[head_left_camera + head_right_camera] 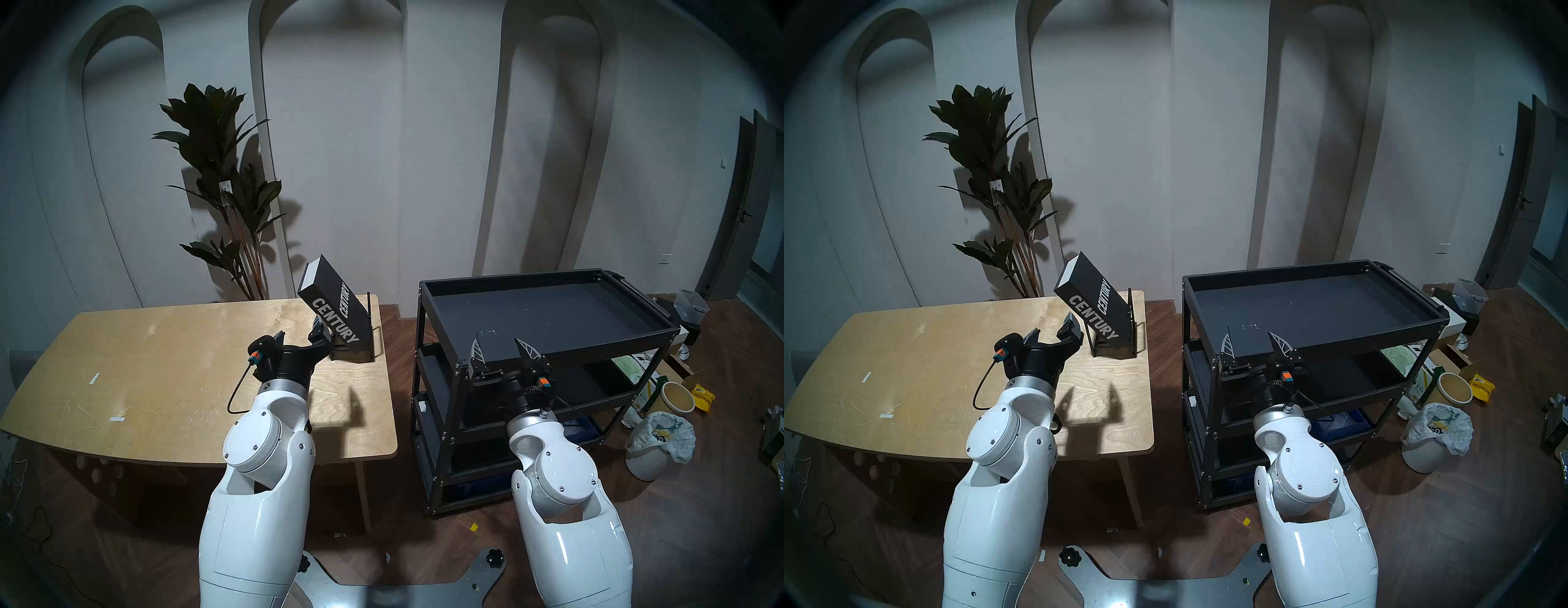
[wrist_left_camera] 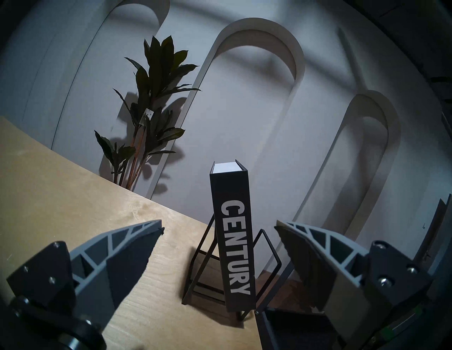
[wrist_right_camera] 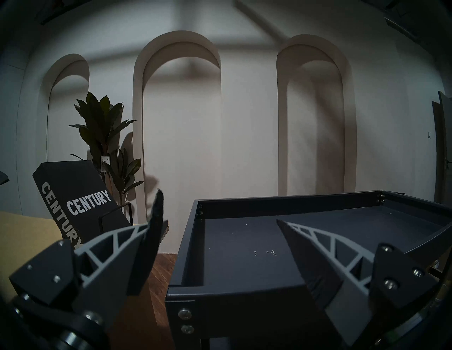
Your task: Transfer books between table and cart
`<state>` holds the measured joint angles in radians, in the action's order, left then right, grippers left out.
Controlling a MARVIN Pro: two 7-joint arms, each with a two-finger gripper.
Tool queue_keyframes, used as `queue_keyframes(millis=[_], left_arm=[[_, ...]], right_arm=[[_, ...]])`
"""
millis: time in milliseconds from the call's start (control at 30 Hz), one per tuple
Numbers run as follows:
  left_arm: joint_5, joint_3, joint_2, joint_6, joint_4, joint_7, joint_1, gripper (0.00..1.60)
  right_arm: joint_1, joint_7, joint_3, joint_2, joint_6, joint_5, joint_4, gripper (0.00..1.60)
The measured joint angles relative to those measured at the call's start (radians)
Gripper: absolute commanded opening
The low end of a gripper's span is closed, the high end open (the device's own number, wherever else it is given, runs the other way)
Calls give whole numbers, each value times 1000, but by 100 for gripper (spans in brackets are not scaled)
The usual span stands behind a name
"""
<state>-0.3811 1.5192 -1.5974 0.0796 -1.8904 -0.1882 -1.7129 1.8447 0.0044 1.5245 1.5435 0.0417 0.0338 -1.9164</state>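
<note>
The black book point(image 1: 335, 305) with white "CENTURY" letters leans tilted in a thin black wire stand point(image 1: 369, 339) at the far right corner of the plywood table point(image 1: 169, 361). My left gripper point(image 1: 299, 333) is open just in front of the book's spine, not touching it. In the left wrist view the book point(image 2: 231, 232) stands between my open fingers point(image 2: 137, 234), a little beyond them. My right gripper point(image 1: 497, 344) is open and holds nothing, at the front rim of the black cart's point(image 1: 594, 344) top tray. The right wrist view shows the cart point(image 3: 234, 290) and the book point(image 3: 80, 195).
A tall potted plant point(image 1: 225, 170) stands behind the table by the arched wall. A gap of wood floor point(image 1: 401, 361) separates table and cart. A white bag point(image 1: 659, 433), a bucket point(image 1: 679, 397) and boxes lie on the floor right of the cart.
</note>
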Motion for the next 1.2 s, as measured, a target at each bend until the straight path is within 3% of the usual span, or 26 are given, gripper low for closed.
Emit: queue_keyframes(millis=[700, 1200], left_arm=[[21, -10, -17, -16, 205, -43, 195, 160], [81, 8, -28, -70, 362, -60, 322, 160]], right_arm=[[-52, -48, 23, 13, 21, 28, 53, 160], [-65, -68, 7, 16, 41, 38, 69, 160]])
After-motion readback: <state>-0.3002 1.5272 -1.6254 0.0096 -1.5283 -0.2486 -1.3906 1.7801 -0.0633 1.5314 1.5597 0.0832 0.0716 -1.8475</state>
